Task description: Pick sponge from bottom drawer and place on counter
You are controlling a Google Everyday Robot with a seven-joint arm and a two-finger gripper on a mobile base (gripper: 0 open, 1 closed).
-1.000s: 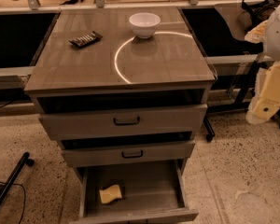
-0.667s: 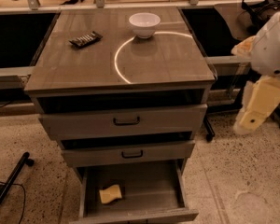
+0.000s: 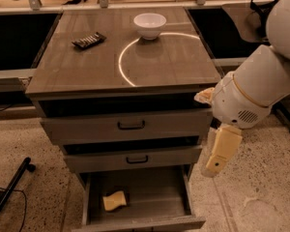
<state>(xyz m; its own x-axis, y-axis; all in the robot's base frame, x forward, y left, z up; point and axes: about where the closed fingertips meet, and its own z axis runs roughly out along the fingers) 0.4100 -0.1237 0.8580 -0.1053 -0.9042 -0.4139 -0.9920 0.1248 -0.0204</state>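
A cabinet with three drawers stands under a glossy grey-brown tabletop [image 3: 87,66]. One white bowl [image 3: 150,25] sits near the tabletop's back edge, and one dark wrapped bar [image 3: 89,40] lies well to the bowl's left. The two upper drawers, top [image 3: 87,129] and middle [image 3: 96,162], each carry one black handle. The bottom drawer [image 3: 154,192] is pulled open. One pale-yellow sponge [image 3: 114,200] lies inside it, towards the front left of its floor. One robot arm reaches in from the right. Its single tool [image 3: 213,166] hangs beside the cabinet's right side, level with the middle drawer, seemingly pointing downward. Whether the tool is open or closed cannot be told, and it is well apart from the sponge.
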